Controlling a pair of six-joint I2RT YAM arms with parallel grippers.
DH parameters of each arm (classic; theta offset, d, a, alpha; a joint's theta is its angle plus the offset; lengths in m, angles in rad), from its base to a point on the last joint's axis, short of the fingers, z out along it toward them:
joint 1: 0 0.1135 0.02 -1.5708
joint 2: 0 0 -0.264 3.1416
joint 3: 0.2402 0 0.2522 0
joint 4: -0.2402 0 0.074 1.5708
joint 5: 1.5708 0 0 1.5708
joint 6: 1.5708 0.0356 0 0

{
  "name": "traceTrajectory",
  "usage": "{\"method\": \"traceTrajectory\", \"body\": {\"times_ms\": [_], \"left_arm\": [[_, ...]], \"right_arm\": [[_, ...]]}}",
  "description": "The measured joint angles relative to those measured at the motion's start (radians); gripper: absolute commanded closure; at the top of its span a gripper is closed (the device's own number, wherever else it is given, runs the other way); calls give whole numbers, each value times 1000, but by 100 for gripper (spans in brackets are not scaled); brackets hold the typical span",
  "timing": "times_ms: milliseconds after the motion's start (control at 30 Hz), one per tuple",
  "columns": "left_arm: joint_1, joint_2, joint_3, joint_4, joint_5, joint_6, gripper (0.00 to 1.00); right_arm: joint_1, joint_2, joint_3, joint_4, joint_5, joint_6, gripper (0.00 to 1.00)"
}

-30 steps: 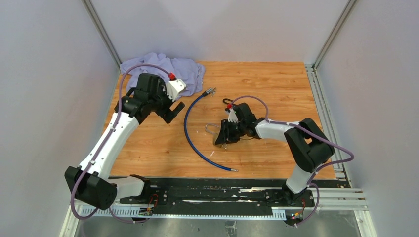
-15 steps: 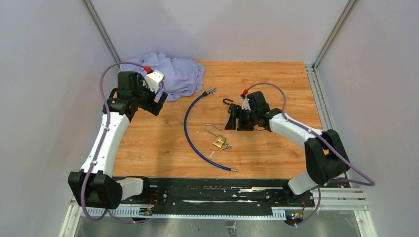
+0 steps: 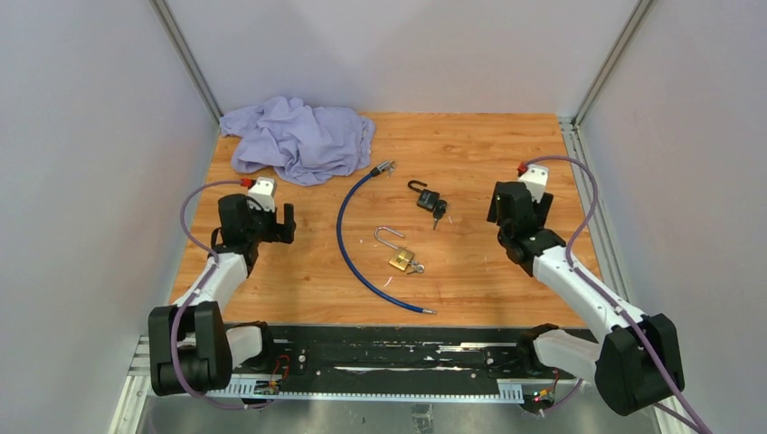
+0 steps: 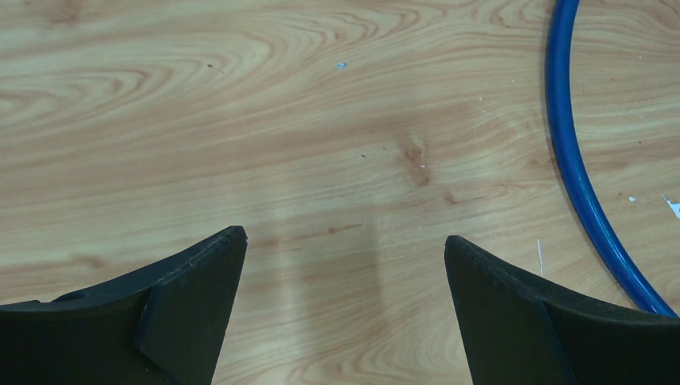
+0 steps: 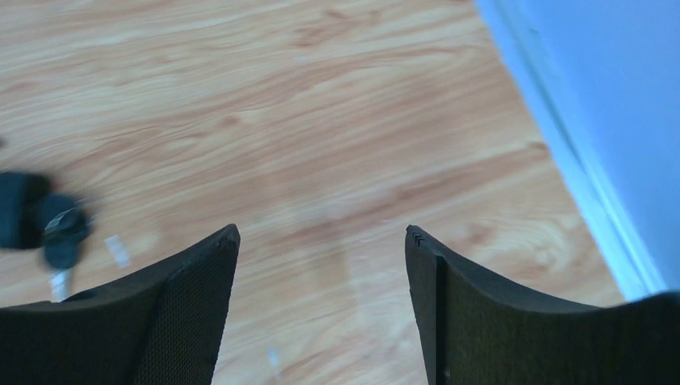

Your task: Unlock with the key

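Table (image 3: pixel 488 154): orange-brown wood-grain laminate, flat, pale walls on three sides.

Cloth (image 3: pixel 298 136): lavender, soft, crumpled in a heap at the far left corner.

Cable (image 3: pixel 342 237): glossy blue, smooth. It curves in one long arc from a metal fitting just beside the cloth down to the near centre.

Left gripper (image 4: pixel 345 241): matte black wedge-shaped fingers, spread wide, holding nothing, over bare wood on the left. The cable lies between it and both locks.

Right gripper (image 5: pixel 321 233): finely textured black pads, spread wide, holding nothing. It sits on the right, well apart from the locks.

Brass padlock (image 3: pixel 401 259): lies flat at centre, just right of the cable, silver U-shackle swung open.

Black padlock (image 3: pixel 425 198): farther back, hooked shackle, blurred in the right wrist view.

Key (image 3: pixel 416 268): small and silver, touching the brass body's right side. Whether it sits in the keyhole, I cannot tell.
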Motion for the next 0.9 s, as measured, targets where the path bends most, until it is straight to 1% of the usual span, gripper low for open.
{"method": "traceTrajectory", "body": {"times_ms": [133, 200, 233, 267, 367, 433, 567, 667, 767, 833, 900], "left_arm": [[0, 43, -113, 235, 21, -66, 2], [0, 73, -147, 350, 30, -85, 2], [0, 98, -167, 435, 40, -101, 2], [0, 104, -170, 453, 43, -105, 2], [0, 164, -217, 644, 56, -143, 2], [0, 198, -239, 713, 72, -157, 2], [0, 203, -267, 818, 79, -176, 2], [-5, 184, -320, 916, 56, -182, 2], [-40, 178, -398, 1023, 8, -172, 2], [-76, 216, -436, 1111, -13, -159, 2], [-98, 233, -435, 1109, -23, -145, 2]], "right_arm": [[-100, -11, -61, 37, 101, 3, 25], [-147, -22, -114, 81, 142, 4, 24], [-170, -26, -147, 115, 157, 1, 24], [-187, -30, -182, 155, 164, -8, 24], [-232, -30, -285, 271, 171, -54, 23], [-273, -16, -333, 329, 164, -78, 23], [-316, 40, -359, 466, 119, -124, 23], [-319, 129, -354, 582, 63, -167, 22], [-319, 207, -356, 659, -2, -208, 22], [-319, 230, -359, 701, -59, -238, 21], [-317, 236, -369, 756, -127, -275, 21]]}}
